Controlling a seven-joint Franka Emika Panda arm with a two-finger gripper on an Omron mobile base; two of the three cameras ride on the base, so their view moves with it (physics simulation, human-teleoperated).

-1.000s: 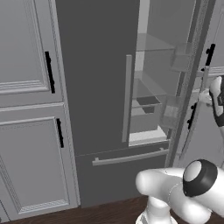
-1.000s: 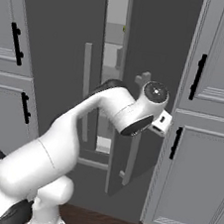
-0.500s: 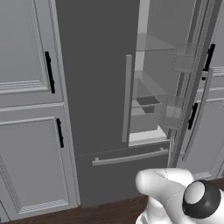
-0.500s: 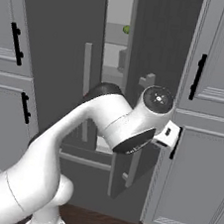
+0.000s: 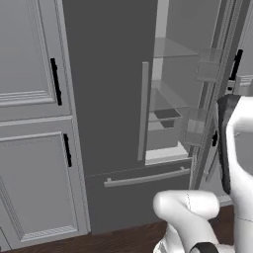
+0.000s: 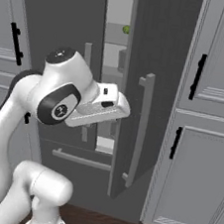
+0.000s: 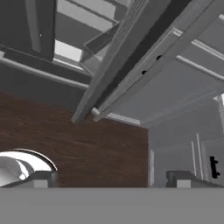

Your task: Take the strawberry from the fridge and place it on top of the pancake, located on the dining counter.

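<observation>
The fridge point(image 5: 108, 99) stands in front of me, its left door shut and its right door point(image 6: 160, 45) swung partly out. Pale shelves and door bins point(image 5: 197, 126) show through the gap. The strawberry, the pancake and the dining counter are out of view. My gripper point(image 7: 111, 179) is open, its two fingertips point(image 7: 41, 179) far apart with nothing between them. It looks down at the wooden floor beside the open door's bottom edge point(image 7: 94, 111). In the right base view my hand point(image 6: 105, 105) hangs just left of the door's long bar handle point(image 6: 141, 128), apart from it.
A small green round fruit point(image 6: 126, 29) sits on an upper shelf. Panelled grey cabinets with black handles flank the fridge on the left point(image 5: 29, 99) and right point(image 6: 207, 121). The freezer drawer handle point(image 5: 148, 177) runs below the doors. Dark wood floor point(image 7: 87, 148) lies below.
The jaws have gone from shut to wide open. The hand has drawn back to the left, away from the right door's handle, and the arm has swung round.
</observation>
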